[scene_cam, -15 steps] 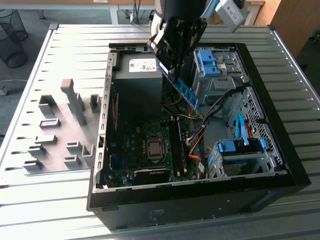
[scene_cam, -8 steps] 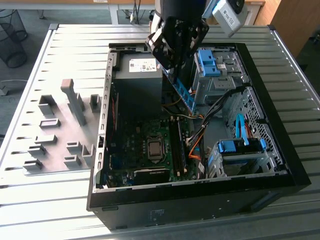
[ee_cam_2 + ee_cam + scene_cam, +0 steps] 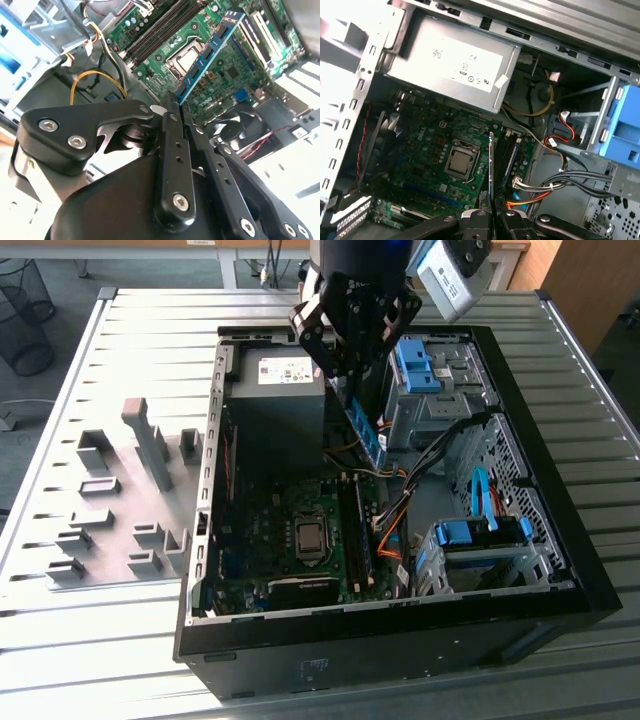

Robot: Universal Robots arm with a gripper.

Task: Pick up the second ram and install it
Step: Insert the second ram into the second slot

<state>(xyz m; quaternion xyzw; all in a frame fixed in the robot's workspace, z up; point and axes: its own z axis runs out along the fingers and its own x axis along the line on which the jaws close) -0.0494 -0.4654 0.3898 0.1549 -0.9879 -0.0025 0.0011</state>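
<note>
The second ram (image 3: 367, 433), a narrow blue-green stick with dark chips, hangs tilted above the open computer case (image 3: 560, 540), over the motherboard's back right part. My gripper (image 3: 348, 388) is shut on its upper end. In the second wrist view the ram (image 3: 207, 52) reaches out from my fingertips (image 3: 172, 107) over the green motherboard (image 3: 220, 80). In the first wrist view the ram (image 3: 491, 165) shows edge-on between my fingers (image 3: 479, 220), beside the dark memory slots (image 3: 506, 155). Those slots (image 3: 355, 530) lie to the exterior view's right of the processor socket (image 3: 311, 538).
A grey power supply (image 3: 278, 400) fills the case's back left. Blue drive-bay clips (image 3: 415, 365) and a blue drive cage (image 3: 480, 532) stand at the exterior view's right, with orange and black cables (image 3: 395, 530) between. Grey holder blocks (image 3: 130, 500) sit on the table left of the case.
</note>
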